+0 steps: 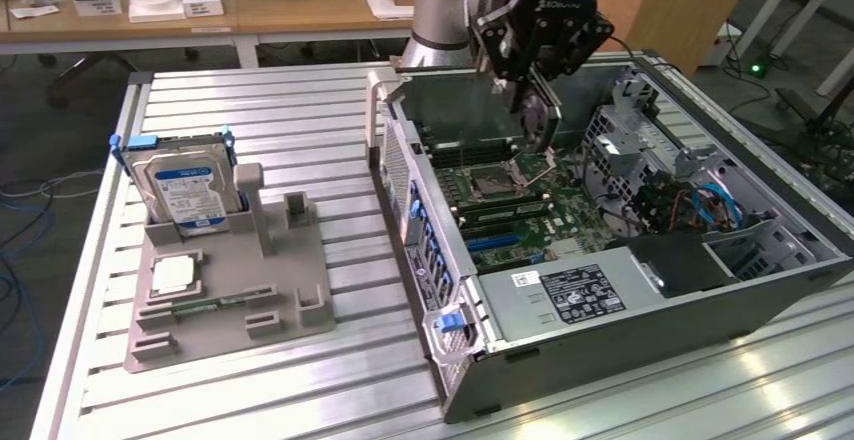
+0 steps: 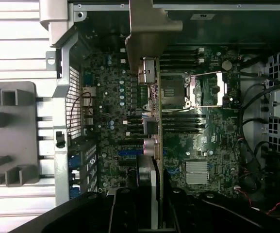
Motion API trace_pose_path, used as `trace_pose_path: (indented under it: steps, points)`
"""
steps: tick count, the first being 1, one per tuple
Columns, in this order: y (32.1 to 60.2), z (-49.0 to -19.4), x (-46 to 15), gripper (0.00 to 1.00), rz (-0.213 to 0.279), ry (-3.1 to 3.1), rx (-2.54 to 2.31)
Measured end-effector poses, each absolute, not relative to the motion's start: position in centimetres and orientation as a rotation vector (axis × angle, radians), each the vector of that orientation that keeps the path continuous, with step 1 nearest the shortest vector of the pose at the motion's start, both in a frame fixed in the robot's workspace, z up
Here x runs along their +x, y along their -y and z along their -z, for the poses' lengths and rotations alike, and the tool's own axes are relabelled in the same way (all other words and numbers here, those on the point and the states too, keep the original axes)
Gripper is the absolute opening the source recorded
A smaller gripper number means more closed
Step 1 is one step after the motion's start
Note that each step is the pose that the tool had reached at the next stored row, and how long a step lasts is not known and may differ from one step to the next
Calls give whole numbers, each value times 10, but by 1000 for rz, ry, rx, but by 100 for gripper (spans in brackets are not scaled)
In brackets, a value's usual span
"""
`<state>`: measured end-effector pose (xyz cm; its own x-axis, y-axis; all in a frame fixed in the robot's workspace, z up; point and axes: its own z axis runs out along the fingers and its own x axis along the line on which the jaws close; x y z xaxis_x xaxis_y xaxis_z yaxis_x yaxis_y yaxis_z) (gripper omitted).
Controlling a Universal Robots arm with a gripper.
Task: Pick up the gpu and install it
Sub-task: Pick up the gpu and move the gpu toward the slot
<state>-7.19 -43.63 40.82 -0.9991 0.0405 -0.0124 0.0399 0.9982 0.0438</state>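
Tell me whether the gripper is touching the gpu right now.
Touching. The wrist view shows the gpu edge-on, clamped between the fingers of the gripper; in the exterior view it hangs from the gripper above the open case.

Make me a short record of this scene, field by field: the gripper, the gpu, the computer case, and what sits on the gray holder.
gripper: gripper shut on the gpu, over the open computer case
gpu: held on edge, apparently clear of the motherboard, not seated in a slot
computer case: lying on its side on the table, interior exposed
gray holder: gray holder at the exterior view's left of the case, carrying an upright hard drive and a flat small square chip
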Motion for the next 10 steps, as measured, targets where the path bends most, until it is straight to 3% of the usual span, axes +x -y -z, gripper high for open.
trace_pose_path:
  steps: [10]
  points:
    - [436, -408, -37, 28, -68, -3127, 63]
